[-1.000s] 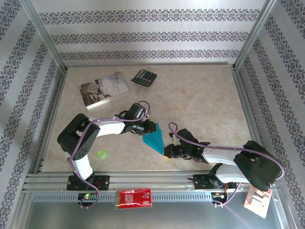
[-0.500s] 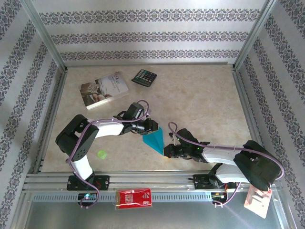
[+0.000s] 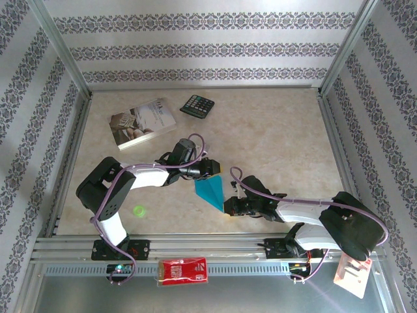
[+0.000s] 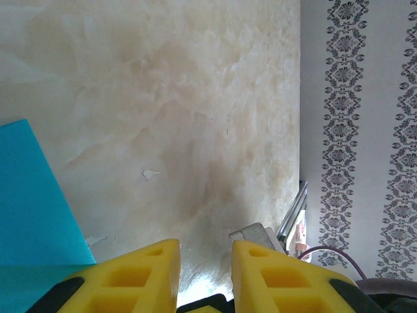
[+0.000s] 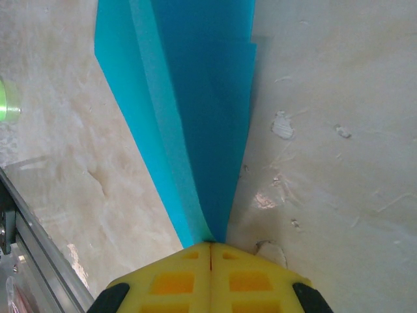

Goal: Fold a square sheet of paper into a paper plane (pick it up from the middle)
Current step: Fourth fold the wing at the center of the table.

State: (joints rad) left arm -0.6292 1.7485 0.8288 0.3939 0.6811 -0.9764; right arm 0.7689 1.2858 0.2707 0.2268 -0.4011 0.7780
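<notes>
- Marbled beige table (image 3: 273, 137), boxed in by walls papered with grey ornamental stripes, carries the whole setup.
- The blue paper (image 3: 210, 191) lies near the middle of the near half. It is folded into a long wedge, with its wide end towards the left arm and its narrow tip towards the right arm.
- The right gripper (image 3: 228, 207) sits at the narrow tip. In the right wrist view its yellow jaws are pressed flat together (image 5: 210, 246), pinching the converging layers of the paper (image 5: 195, 98), which fan out away from the camera.
- The left gripper (image 3: 212, 169) is at the wide far end of the paper. Its jaws stand a little apart (image 4: 205, 251), with bare table in the gap and nothing held.
- In the left wrist view the paper (image 4: 26, 195) lies to the left of the left finger (image 4: 140, 270) and runs under its edge. Whether that finger touches the paper I cannot tell.
- A pale book (image 3: 142, 122) and a black calculator (image 3: 197, 105) lie well apart from the paper, at the far left of the table.
- A small green disc (image 3: 138, 210) sits near the left arm's base, and a red packet (image 3: 184, 270) lies on the front rail.
</notes>
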